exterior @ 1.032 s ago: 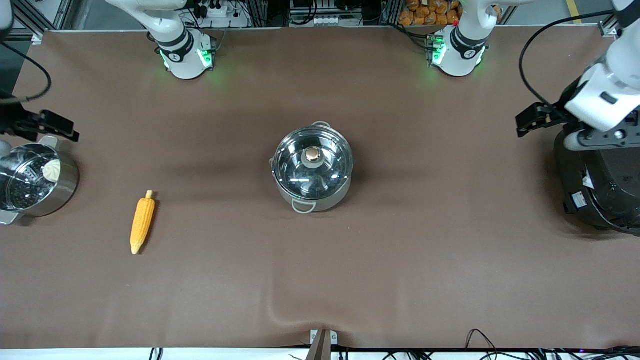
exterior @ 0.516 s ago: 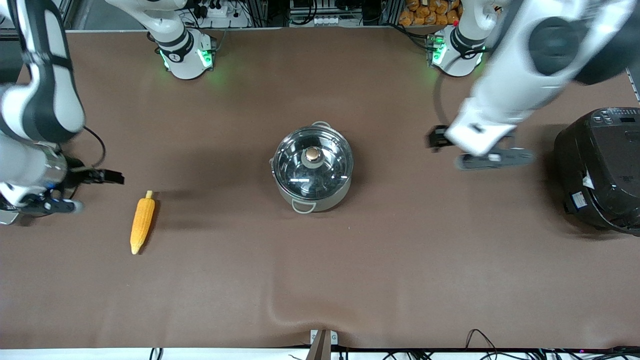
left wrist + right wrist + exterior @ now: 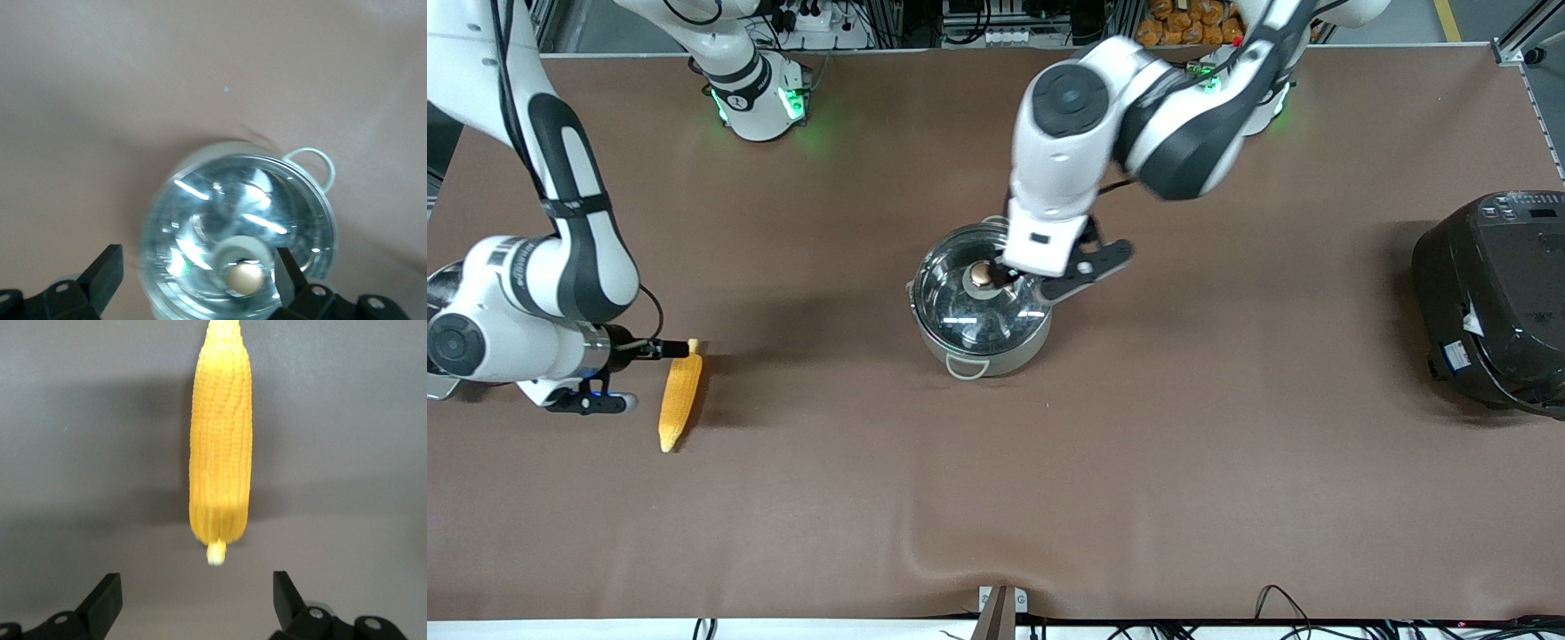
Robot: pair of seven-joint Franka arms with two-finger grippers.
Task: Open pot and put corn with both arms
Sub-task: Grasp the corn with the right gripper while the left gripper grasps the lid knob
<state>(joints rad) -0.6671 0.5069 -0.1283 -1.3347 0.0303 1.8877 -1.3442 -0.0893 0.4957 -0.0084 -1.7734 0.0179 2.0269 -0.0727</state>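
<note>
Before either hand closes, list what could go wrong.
1. The left hand is open over the pot, but the knob sits close to one finger rather than centred; closing now might clip it or slip off the lid.
2. The right hand is open at the stem end of the corn. Gripping that narrow stub may let the cob swing or drop.
</note>
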